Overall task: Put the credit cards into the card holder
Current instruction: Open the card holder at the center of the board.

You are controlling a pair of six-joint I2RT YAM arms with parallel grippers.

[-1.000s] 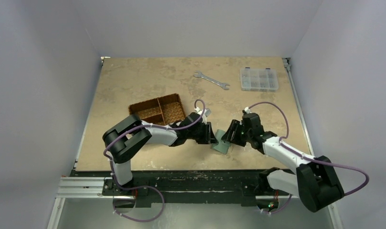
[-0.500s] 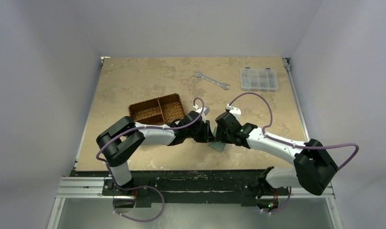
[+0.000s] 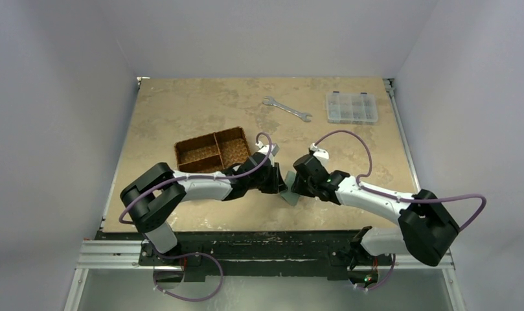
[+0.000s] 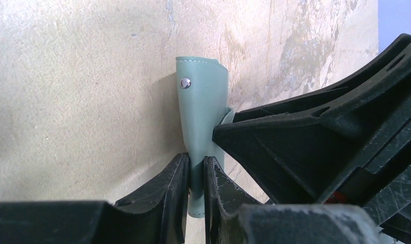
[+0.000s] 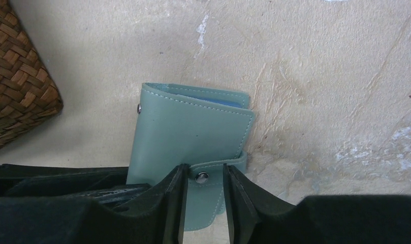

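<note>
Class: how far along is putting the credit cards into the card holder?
Done: cards are in; a blue card edge shows inside the holder. In hand: left gripper pinches the folded card holder by an edge; right gripper, jaws apart, straddles its snap tab. Remaining: fasten the snap tab, then let go.

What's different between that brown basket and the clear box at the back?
The woven basket is brown and opaque; the plastic compartment box is clear. The basket has three large sections, the box many small ones. The basket sits near the middle, the box at the far right corner. Both are rectangular, divided containers.
</note>
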